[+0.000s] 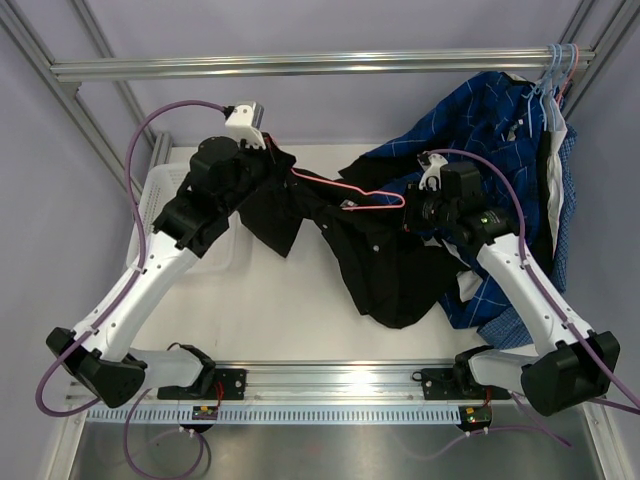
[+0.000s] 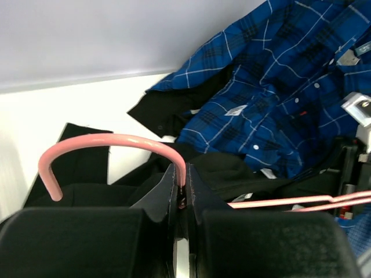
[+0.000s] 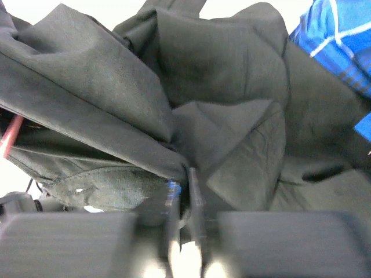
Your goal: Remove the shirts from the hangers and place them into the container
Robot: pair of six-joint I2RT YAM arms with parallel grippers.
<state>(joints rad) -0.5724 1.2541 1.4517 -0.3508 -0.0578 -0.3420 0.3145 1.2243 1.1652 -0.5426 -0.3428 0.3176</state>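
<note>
A black shirt (image 1: 390, 280) lies spread over the middle of the table, still on a pink hanger (image 1: 350, 190). My left gripper (image 1: 278, 165) is shut on that hanger's hook (image 2: 110, 142), the wire pinched between its fingertips (image 2: 182, 174). My right gripper (image 1: 415, 215) sits at the shirt's right side. In the right wrist view its blurred fingers (image 3: 184, 176) stand a narrow gap apart with a fold of black cloth (image 3: 232, 87) at the tips. Blue plaid shirts (image 1: 490, 120) hang at the right. The container (image 1: 150, 200) sits at the left, partly under my left arm.
A metal rail (image 1: 300, 66) spans the back, with pink and light blue hangers (image 1: 555, 65) hooked on its right end. Frame posts stand at both sides. Plaid cloth (image 2: 278, 87) drapes down onto the table behind my right arm.
</note>
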